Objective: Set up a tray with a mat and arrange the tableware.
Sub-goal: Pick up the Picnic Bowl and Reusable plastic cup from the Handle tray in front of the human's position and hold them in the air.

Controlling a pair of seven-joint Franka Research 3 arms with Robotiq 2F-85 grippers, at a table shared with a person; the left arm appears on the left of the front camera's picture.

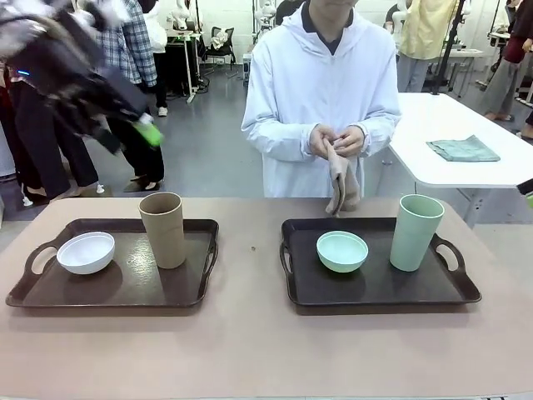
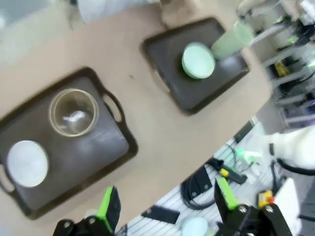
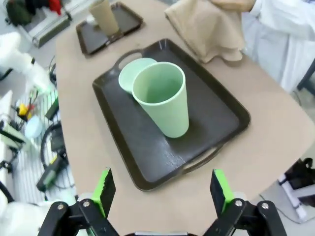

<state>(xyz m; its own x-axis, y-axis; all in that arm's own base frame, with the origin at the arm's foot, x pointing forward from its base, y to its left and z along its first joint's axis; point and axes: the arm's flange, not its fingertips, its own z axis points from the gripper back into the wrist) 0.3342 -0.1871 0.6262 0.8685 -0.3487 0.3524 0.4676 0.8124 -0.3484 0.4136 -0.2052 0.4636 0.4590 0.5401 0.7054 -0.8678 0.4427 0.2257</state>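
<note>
Two grippers poised high, left gripper wide, empty, right gripper wide, empty.

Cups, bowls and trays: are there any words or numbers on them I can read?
No text can be read.
The tan-brown cup, white bowl, mint-green cup, mint-green bowl, left tray, right tray and tan cloth are plain.
Gear on the floor: too blurred to read.

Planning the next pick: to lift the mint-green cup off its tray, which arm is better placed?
Probably right: the right tool, open, looks down on the mint-green cup, while the left tool hangs nearer the tan cup.
</note>
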